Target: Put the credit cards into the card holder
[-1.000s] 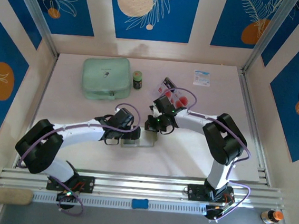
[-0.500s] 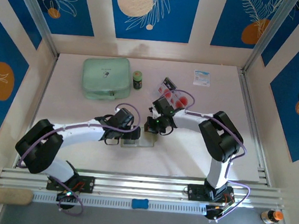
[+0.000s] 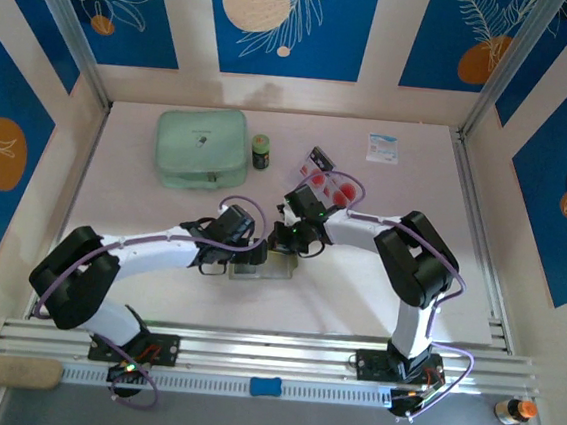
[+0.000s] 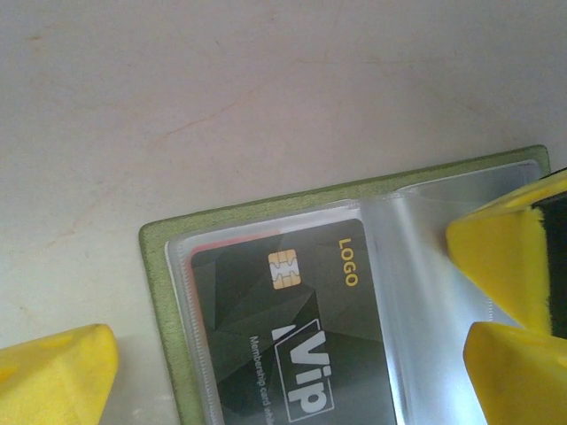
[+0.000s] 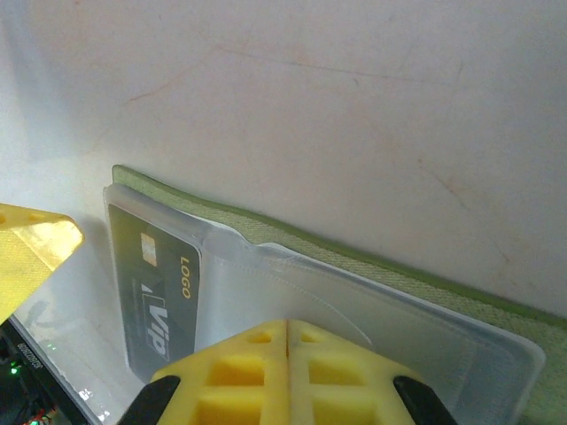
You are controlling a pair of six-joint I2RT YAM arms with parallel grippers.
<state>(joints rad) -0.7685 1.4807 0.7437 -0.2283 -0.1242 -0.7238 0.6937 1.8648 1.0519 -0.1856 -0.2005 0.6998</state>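
At mid-table, the card holder (image 3: 264, 264) is lying open, with a black VIP card (image 4: 292, 354) sitting in its clear sleeve (image 5: 354, 310). The left gripper (image 3: 246, 257) is hovering with its fingers spread across one end of the holder, one yellow fingertip (image 4: 53, 372) resting off the olive edge. The right gripper (image 5: 288, 376) is standing with its fingers pressed together at the sleeve's rim; I cannot tell whether they are pinching anything. Farther back, some round red things are lying in a clear pack (image 3: 314, 163), well apart from a mint-green case (image 3: 201, 147).
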